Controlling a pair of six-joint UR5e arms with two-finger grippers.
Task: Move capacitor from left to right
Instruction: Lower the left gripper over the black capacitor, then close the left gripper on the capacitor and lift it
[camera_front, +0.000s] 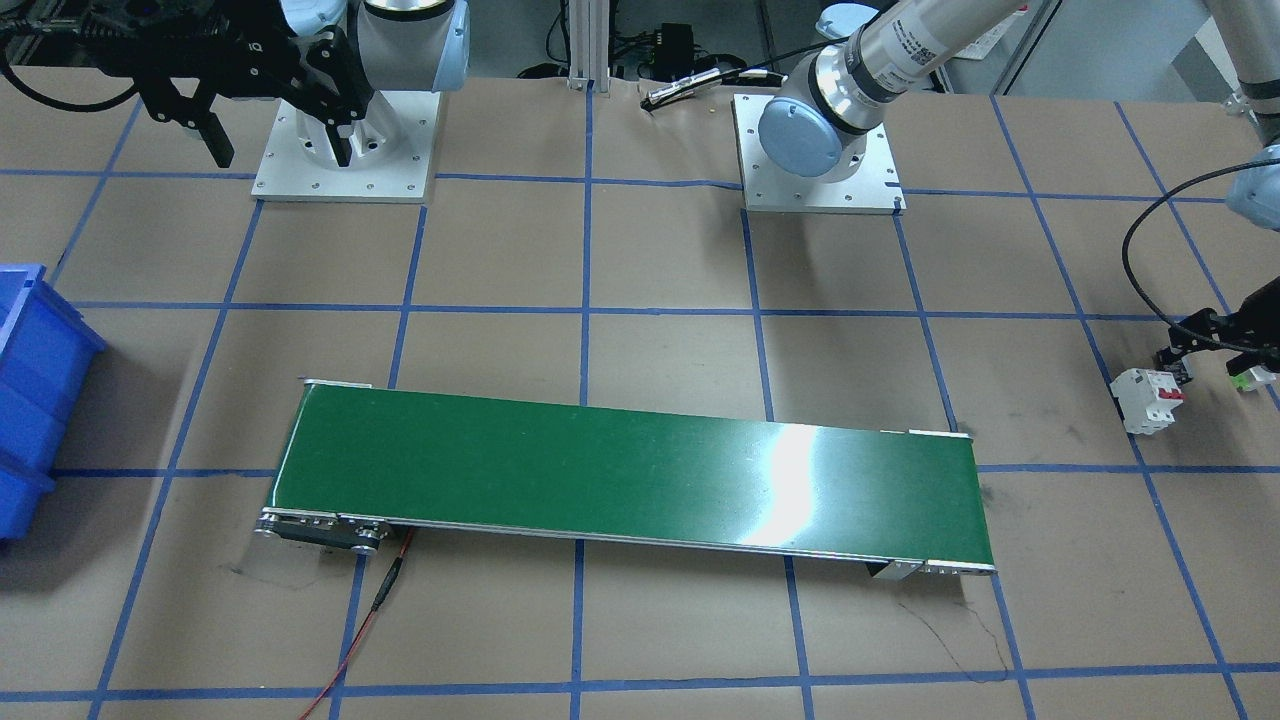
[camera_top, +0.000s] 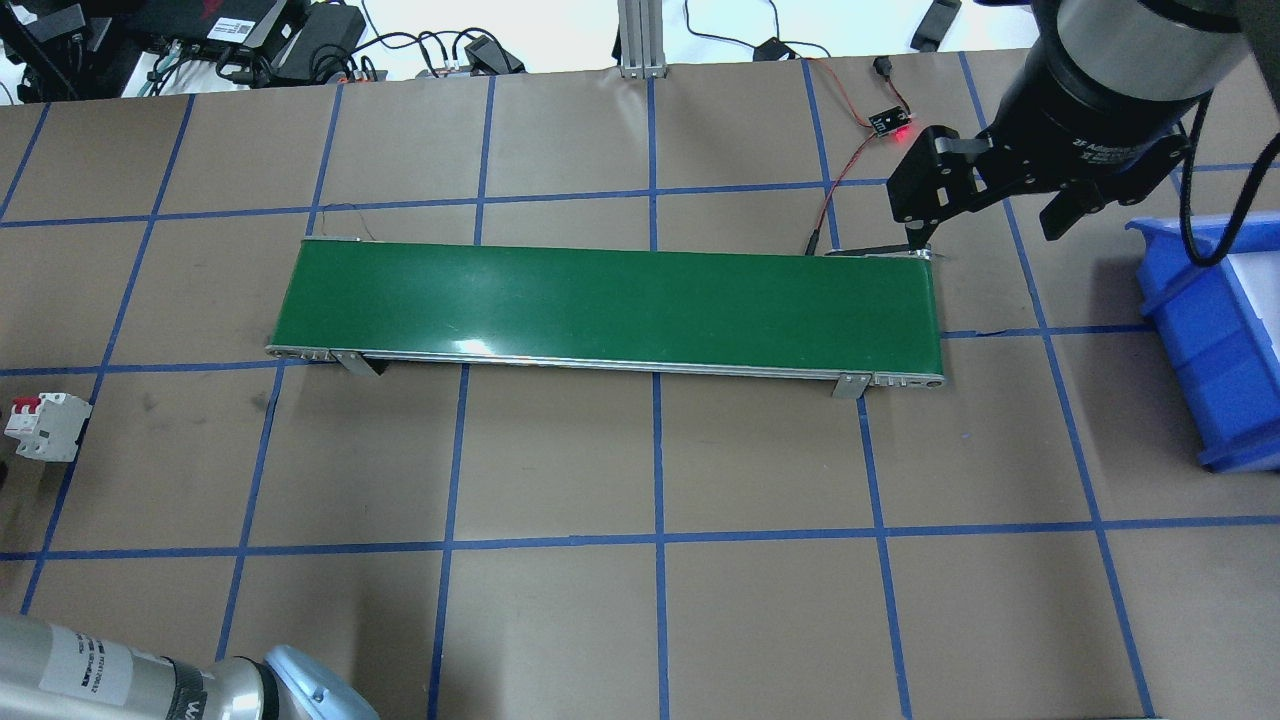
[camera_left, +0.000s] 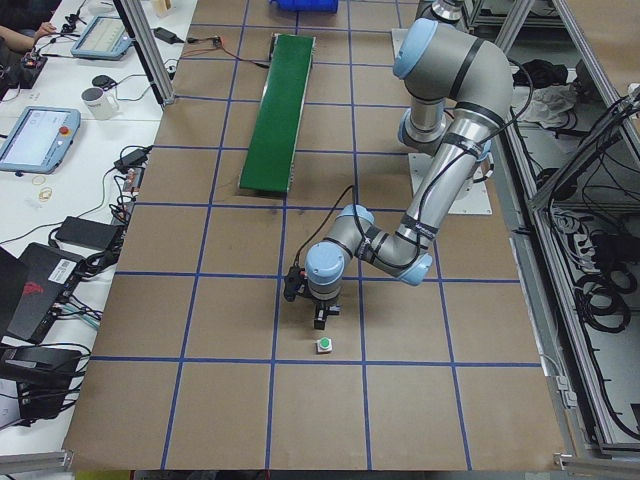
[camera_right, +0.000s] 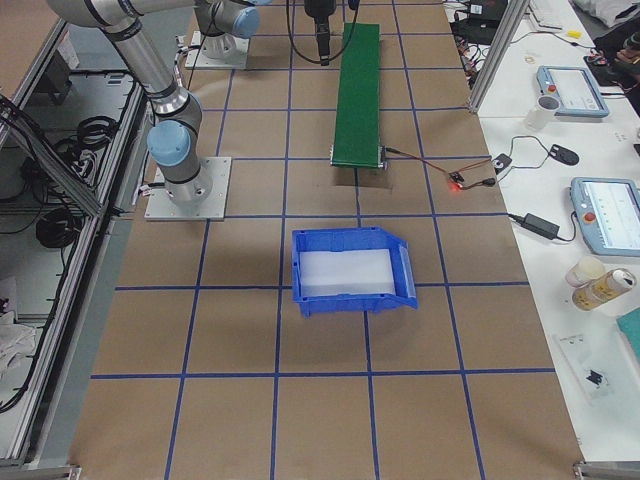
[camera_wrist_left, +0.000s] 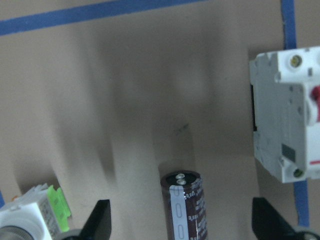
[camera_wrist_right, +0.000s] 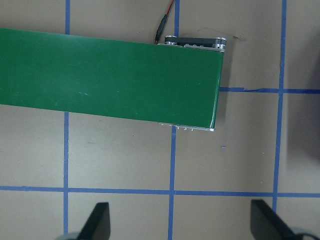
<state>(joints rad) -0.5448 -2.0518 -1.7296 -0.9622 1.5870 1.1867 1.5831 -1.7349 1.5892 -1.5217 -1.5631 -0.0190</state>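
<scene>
The capacitor (camera_wrist_left: 184, 206), a stubby dark cylinder with a silvery stripe, lies on the brown table paper. My left gripper (camera_wrist_left: 185, 225) is open and low over it, one finger on each side, the fingertips (camera_wrist_left: 100, 220) apart from it. In the front view the left gripper (camera_front: 1215, 340) is at the right edge, by the white breaker (camera_front: 1148, 398). My right gripper (camera_top: 985, 215) is open and empty, hovering by the end of the green conveyor (camera_top: 610, 300). The right wrist view shows that belt end (camera_wrist_right: 110, 75) below it.
The white breaker with red switches (camera_wrist_left: 287, 115) lies to one side of the capacitor, a white-and-green push button (camera_wrist_left: 35, 212) to the other. A blue bin (camera_top: 1210, 330) stands past the conveyor on my right. A red wire (camera_top: 845, 165) runs to the belt end.
</scene>
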